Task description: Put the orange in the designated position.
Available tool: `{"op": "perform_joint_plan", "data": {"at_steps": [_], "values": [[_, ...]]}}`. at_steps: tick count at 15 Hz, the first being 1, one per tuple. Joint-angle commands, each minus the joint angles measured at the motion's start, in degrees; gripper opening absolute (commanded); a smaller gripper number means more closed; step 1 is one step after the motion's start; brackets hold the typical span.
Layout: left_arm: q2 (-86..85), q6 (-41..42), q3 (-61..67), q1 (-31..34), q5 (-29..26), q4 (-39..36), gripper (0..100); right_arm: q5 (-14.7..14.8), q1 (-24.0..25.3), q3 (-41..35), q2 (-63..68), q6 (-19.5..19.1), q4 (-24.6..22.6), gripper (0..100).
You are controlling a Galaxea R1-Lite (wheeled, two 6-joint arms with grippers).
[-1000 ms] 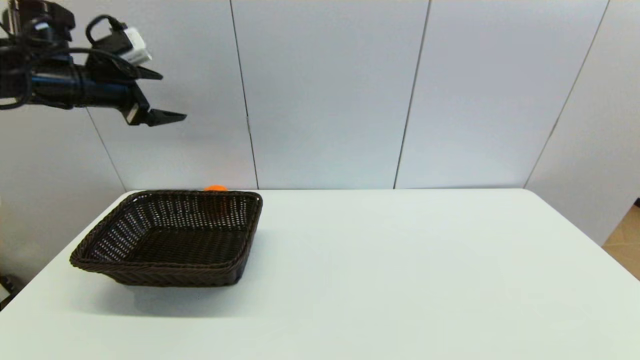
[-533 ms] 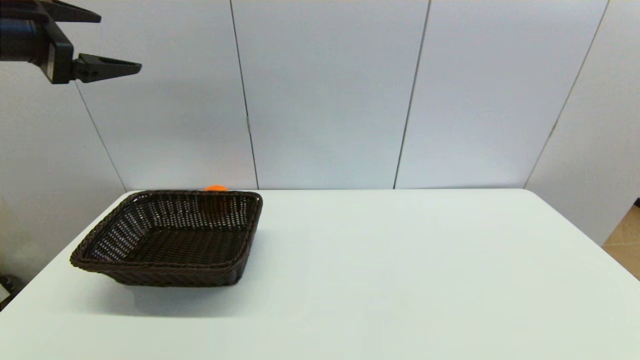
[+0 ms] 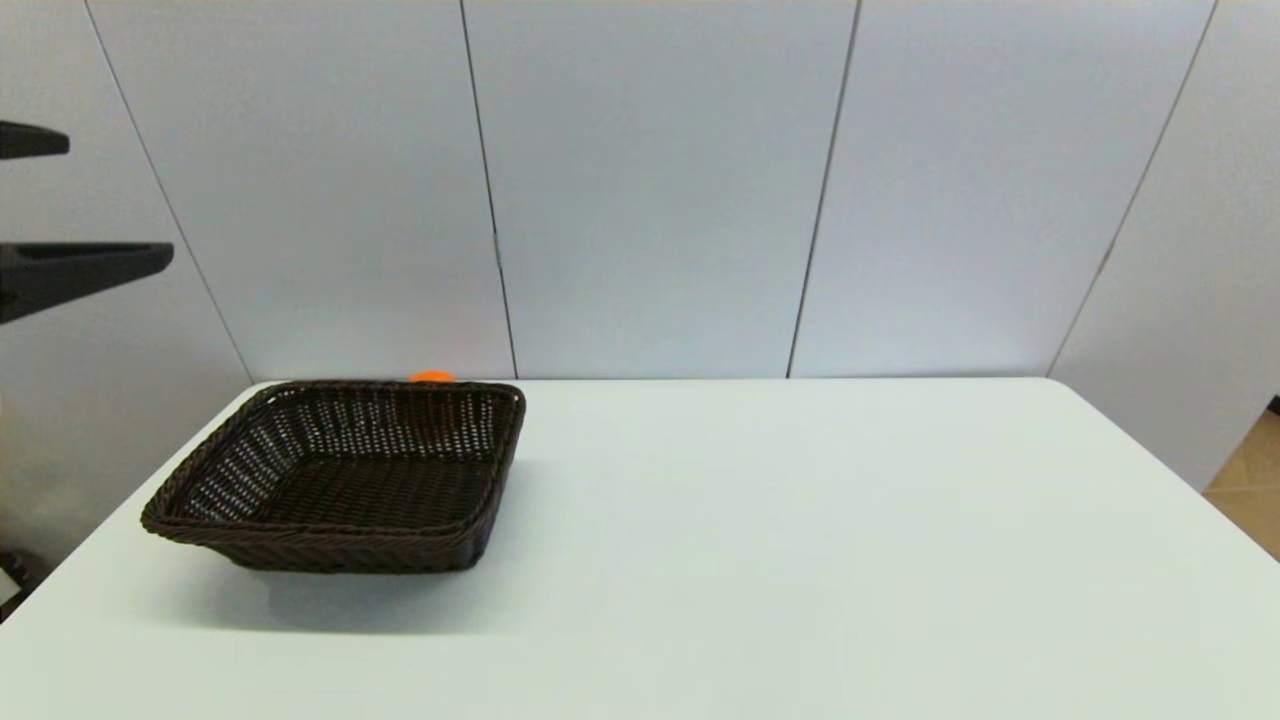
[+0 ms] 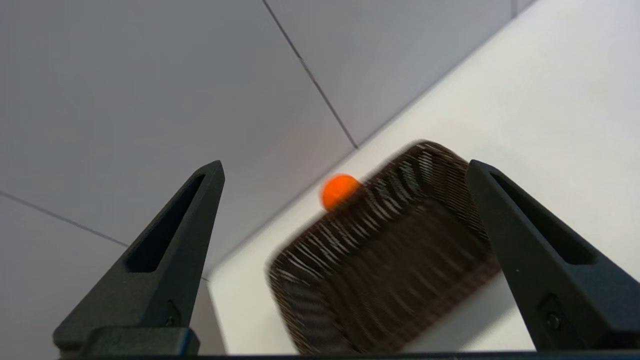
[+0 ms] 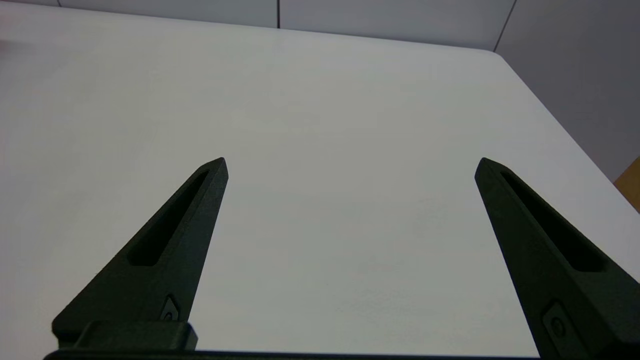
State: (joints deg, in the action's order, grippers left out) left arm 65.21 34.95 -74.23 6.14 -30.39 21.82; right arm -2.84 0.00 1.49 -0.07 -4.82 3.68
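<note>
White table (image 3: pixel 800 550), grey panelled wall (image 3: pixel 650 180)

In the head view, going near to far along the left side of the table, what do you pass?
Bare white table → dark wicker basket → orange, just behind the basket's far rim → wall panels. The open left tool hangs high at the picture's left edge, above all this.
</note>
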Motion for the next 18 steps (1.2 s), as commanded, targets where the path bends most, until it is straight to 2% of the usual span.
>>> {"op": "perform_joint_plan", "data": {"at_steps": [1, 6, 11, 18], "values": [[-17.0, -5.8, 15.7, -0.9, 1.0, 0.1, 100, -0.1, 0.0, 0.0, 0.0, 0.0, 0.0, 100], [-28.6, -11.7, 25.1, -3.9, 5.3, 0.5, 100, -0.1, 0.0, 0.0, 0.0, 0.0, 0.0, 100], [-38.3, -16.7, 31.2, -7.6, 13.4, 0.5, 100, -0.1, 0.0, 0.0, 0.0, -0.1, 0.0, 100], [-52.2, -24.2, 43.0, -7.6, 15.2, -0.6, 100, -0.1, 0.0, 0.0, 0.0, -0.1, 0.0, 100]]}}
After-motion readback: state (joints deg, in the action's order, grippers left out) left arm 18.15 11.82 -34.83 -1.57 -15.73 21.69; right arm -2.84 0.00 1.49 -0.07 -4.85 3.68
